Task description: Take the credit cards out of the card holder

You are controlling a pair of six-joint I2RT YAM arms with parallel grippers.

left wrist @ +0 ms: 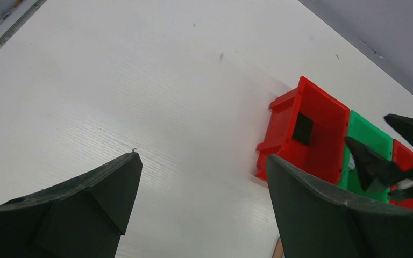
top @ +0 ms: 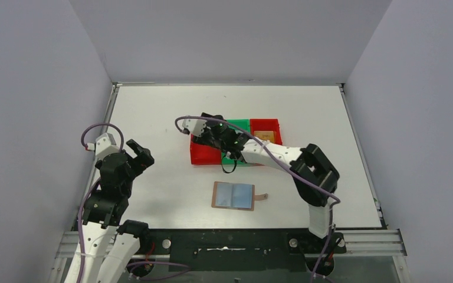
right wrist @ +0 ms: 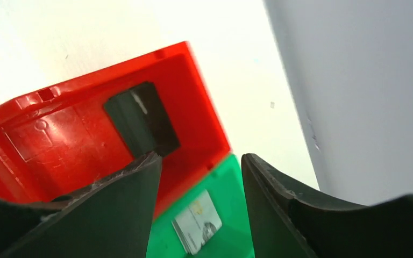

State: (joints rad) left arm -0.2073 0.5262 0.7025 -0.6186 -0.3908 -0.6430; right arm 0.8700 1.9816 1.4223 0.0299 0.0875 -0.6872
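While the right end effector [right wrist: 200, 161] is held over the left red bin [right wrist: 59, 94] with its jaws apart and nothing between them, a black card [right wrist: 142, 115] is seen lying inside that bin. A silver-grey card [right wrist: 196, 228] lies in the green bin [right wrist: 231, 199], and a gold-orange card [top: 264, 135] in the right red bin [top: 265, 122]. The card holder [top: 233, 195] is spread open on the worktop [top: 153, 112], nearer the arms, its pale blue pockets apparently bare, so the task is judged done or nearly so. The left end effector [left wrist: 201, 161] is held wide open, well apart.

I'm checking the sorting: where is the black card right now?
In the right wrist view, the black card lies inside the red bin, beside the green bin holding a silver-grey card.
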